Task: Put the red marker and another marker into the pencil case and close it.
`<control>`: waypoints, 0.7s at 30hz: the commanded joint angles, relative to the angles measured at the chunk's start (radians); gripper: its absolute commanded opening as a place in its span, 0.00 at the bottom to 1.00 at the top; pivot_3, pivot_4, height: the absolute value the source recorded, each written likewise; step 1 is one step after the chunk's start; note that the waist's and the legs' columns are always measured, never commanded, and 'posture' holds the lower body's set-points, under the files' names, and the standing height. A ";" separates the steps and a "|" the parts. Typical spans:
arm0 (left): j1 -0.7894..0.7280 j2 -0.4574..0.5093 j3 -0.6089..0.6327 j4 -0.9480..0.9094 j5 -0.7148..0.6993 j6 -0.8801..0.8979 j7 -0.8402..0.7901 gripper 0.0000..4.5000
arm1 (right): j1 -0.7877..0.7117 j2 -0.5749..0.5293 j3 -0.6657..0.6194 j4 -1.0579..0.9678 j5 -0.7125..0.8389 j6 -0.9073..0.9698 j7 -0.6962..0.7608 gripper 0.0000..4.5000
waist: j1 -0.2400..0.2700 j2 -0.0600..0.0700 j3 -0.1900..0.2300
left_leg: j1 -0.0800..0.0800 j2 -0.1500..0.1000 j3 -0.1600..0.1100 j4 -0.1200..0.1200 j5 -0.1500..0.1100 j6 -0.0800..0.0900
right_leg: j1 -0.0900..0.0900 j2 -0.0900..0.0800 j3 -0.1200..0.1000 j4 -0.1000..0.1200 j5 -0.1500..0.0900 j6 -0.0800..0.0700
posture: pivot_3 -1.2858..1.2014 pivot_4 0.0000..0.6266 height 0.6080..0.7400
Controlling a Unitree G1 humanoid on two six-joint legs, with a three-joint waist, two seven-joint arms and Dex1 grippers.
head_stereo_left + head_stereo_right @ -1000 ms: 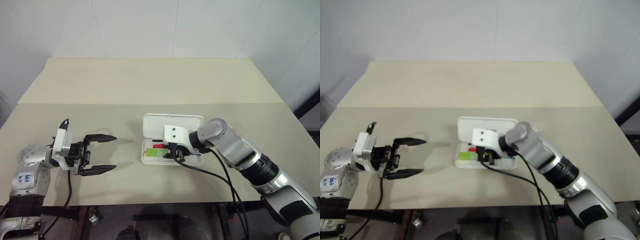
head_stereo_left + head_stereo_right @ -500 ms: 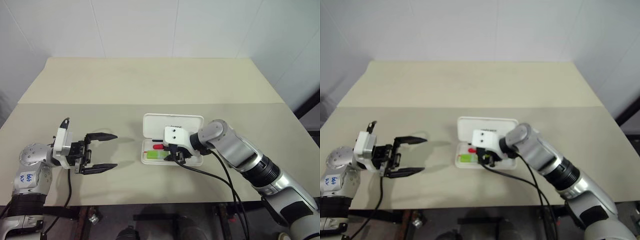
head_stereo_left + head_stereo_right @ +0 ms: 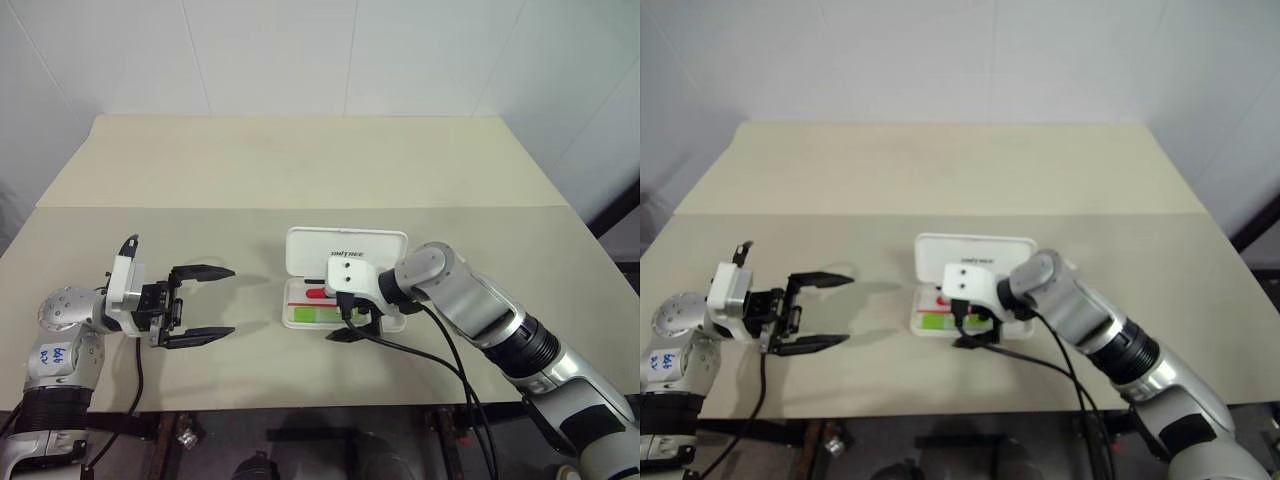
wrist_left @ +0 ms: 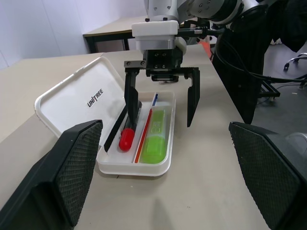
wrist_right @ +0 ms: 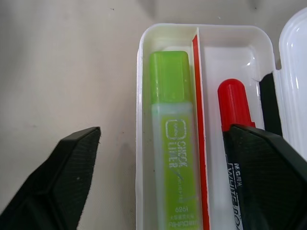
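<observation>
The white pencil case (image 3: 347, 246) lies open at the table's middle, lid up and back. In its tray lie the red marker (image 4: 127, 139) and, on the near side of a red divider, the lime-green marker (image 4: 156, 139). My right gripper (image 4: 160, 120) stands open over the tray. One finger reaches down beside the red marker, and the other hangs outside the tray's near wall. In the right wrist view the green (image 5: 173, 143) marker lies loose between the spread fingers, and the red one is partly under the right-hand finger. My left gripper (image 3: 228, 302) is open, left of the case, pointing at it.
The beige table (image 3: 300, 170) has a seam across its middle. A black cable (image 3: 430, 350) runs from my right wrist over the front edge. Bare tabletop lies between my left gripper and the case, and behind the case.
My right gripper has opened and let go of the lime-green marker, which now lies in the tray. The left arm has not moved.
</observation>
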 commanded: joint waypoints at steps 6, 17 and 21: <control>-0.006 -0.017 0.025 -0.025 -0.028 -0.008 -0.038 1.00 | 0.021 -0.126 -0.227 -0.151 0.177 0.112 0.069 0.99 | 0.005 0.000 0.000 | 0.000 0.000 0.000 0.000 0.000 0.000 | 0.000 0.000 0.000 -0.001 0.000 0.000 | 0.52 0.24 1.00; -0.075 -0.062 0.000 0.060 -0.009 -0.024 -0.058 1.00 | 0.213 -0.343 -0.408 -0.180 0.143 0.212 -0.146 0.99 | 0.025 -0.001 0.000 | 0.001 0.000 -0.001 0.001 0.000 -0.001 | 0.000 0.000 0.000 -0.003 -0.001 -0.001 | 0.52 0.24 1.00; -0.137 -0.099 -0.026 0.120 0.003 -0.036 -0.074 1.00 | 0.326 -0.337 -0.484 -0.214 0.108 0.258 -0.285 0.99 | 0.027 -0.001 0.000 | 0.001 0.000 -0.001 0.001 0.000 -0.001 | 0.000 0.000 0.000 -0.003 -0.001 -0.001 | 0.52 0.24 1.00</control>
